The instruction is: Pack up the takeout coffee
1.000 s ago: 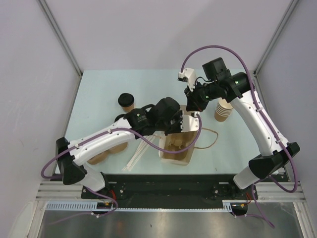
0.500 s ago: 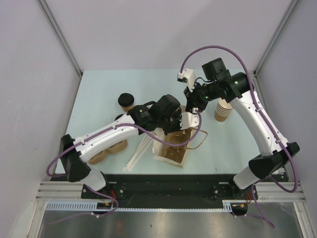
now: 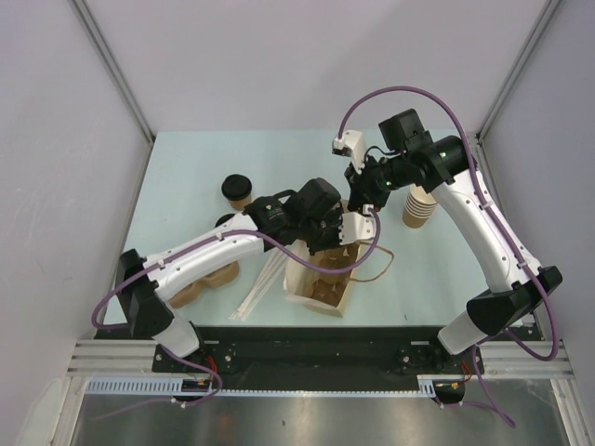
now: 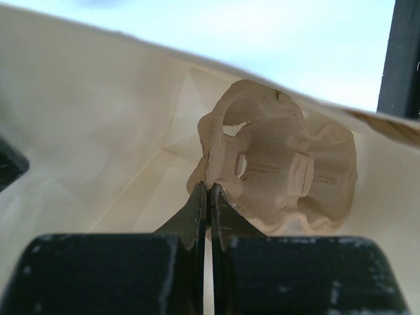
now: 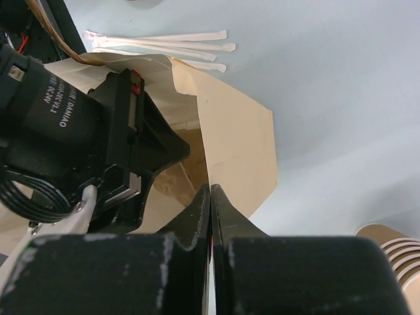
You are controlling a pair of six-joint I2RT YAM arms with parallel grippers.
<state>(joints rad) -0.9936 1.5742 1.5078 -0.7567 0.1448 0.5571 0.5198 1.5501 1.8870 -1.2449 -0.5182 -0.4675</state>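
**A:** so where's the takeout coffee (image 3: 238,190) right now?

**B:** upright on the table (image 3: 186,167), lid on; it's off to the left of the paper bag (image 3: 361,253), apart from both grippers, nothing touching it

**A:** and the grippers?

**B:** left gripper (image 4: 209,190) is down inside the bag, fingers pinched tight on the rim of the pulp cup carrier (image 4: 282,170); right gripper (image 5: 210,190) is clamped on the bag's top edge, on the side away from the coffee
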